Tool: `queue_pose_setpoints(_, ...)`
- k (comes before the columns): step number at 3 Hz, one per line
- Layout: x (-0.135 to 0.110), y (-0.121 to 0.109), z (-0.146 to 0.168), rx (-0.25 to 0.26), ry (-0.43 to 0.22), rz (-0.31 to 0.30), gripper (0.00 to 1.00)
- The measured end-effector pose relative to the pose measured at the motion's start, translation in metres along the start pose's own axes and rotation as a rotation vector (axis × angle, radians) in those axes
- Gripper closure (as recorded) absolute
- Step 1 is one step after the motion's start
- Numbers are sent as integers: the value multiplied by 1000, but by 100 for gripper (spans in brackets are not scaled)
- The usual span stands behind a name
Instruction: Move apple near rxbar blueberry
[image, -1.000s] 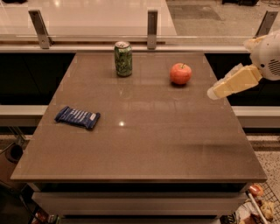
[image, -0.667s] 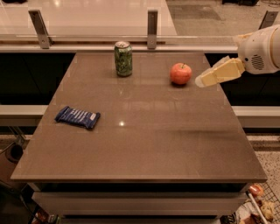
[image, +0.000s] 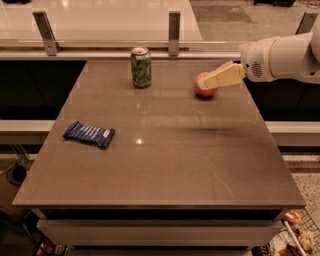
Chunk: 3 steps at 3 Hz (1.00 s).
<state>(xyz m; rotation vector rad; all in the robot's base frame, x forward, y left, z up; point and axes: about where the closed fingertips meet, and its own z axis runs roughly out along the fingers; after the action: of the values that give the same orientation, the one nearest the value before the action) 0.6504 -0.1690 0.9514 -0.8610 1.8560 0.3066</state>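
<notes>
The red-orange apple (image: 202, 86) sits on the brown table (image: 165, 150) toward its far right. My gripper (image: 206, 82) reaches in from the right on a white arm, and its cream fingers overlap the apple's upper right side. The rxbar blueberry (image: 89, 134), a flat dark blue wrapper with white lettering, lies near the table's left edge, far from the apple.
A green soda can (image: 141, 67) stands upright at the back of the table, left of the apple. A rail with metal posts (image: 174, 26) runs behind the table. The table's edges drop off at left, right and front.
My gripper has moved left, from beyond the table's right edge to over the apple. The apple, can and bar have not moved.
</notes>
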Motion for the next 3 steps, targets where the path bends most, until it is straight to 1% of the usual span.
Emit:
queue_pose_setpoints(2, 23, -5, 52, -33, -38, 73, 0)
queue_pose_setpoints(3, 27, -13, 71, -48, -46, 82, 0)
